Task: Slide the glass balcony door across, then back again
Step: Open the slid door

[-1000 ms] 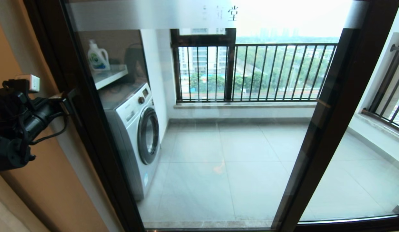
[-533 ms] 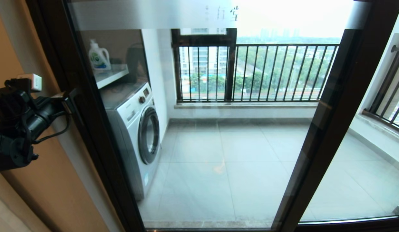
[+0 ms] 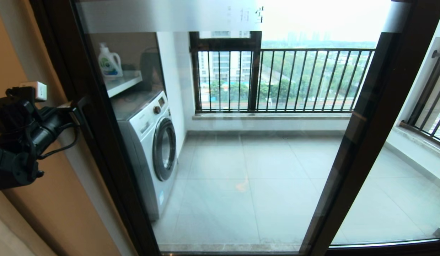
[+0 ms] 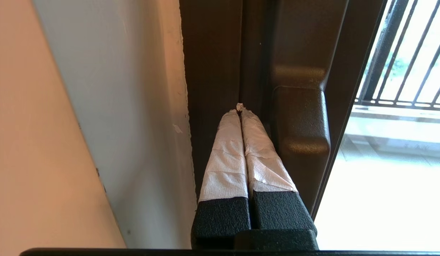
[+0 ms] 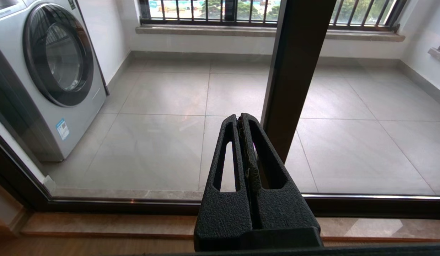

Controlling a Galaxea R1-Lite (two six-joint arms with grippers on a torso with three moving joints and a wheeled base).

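We see the left gripper [image 4: 240, 106] pressed against the left stile of the glass balcony door [image 3: 99, 117], its jaws closed flat together with nothing between them. The two fingers [image 4: 227, 156] are wrapped in white tape, and their tips sit in the groove of the dark frame. Just beside the jaws, on the glass side, stands the door's short handle [image 4: 300, 121], close to the taped fingers; we cannot tell whether it touches them. On the other side of the jaws lies the pale wall edge [image 4: 134, 106], and past it the orange wall [image 3: 46, 199]. In the head view, the left gripper [image 3: 73, 113] reaches the door frame from the left, and the door spans the opening ahead.

The right gripper [image 5: 243, 119] hangs low, apart from the door, with its jaws closed on nothing. Beyond its jaws, through the glass, we see the dark upright stile [image 5: 294, 71] of the neighbouring panel, the grey tiled balcony floor [image 5: 163, 92], and a washing machine [image 5: 46, 74] off to one side. A detergent bottle [image 3: 109, 61] stands on a shelf above that machine, and a black barred railing [image 3: 294, 78] closes the far end.
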